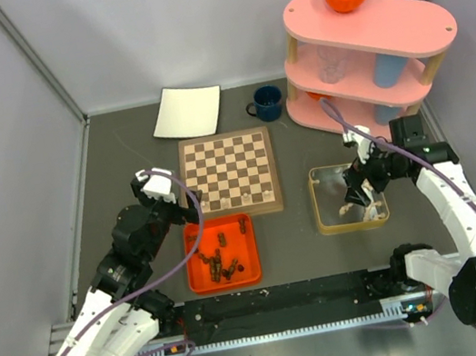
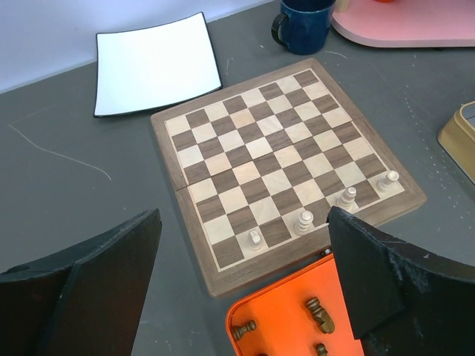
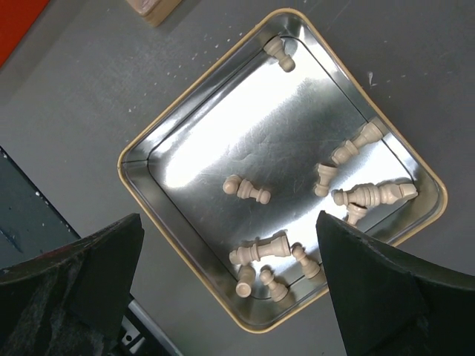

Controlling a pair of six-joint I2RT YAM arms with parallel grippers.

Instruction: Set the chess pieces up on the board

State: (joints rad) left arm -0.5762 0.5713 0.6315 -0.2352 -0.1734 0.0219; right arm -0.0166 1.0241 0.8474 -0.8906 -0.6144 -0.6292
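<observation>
Plainly, both pairs of fingers are spread wide and nothing is held: the left fingers point(image 2: 104, 289) are poised over the meeting of the board point(image 2: 286, 167) and the orange tray point(image 2: 278, 308), while the right fingers point(image 3: 386, 289) are hung over the tin tray point(image 3: 208, 133) on the bench point(image 3: 74, 111). Four pale pieces point(image 2: 305, 221) are seen upright on the board, spaced along the row by the edge nearest the orange tray; the other squares in view are bare. The dark pieces point(image 1: 219, 262) are jumbled in the orange tray, just beside the board, and the rest of the pale pieces point(image 3: 246, 188) are scattered on their sides in the tin tray, several bunched toward one side. The task is judged to be barely begun. Each piece is taken to be light, stiff turned wood, small against the fingers, so little squeeze should be needed; being round, it is likely to roll or skid on the polished tin if nudged from one side. A lone piece, such as the one near the tray's middle, is best chosen first, and it should be taken across the narrow stem between head and base, with the fingers set square to its length. Pieces touching one another or pressed to the wall are better left until room is made.
</observation>
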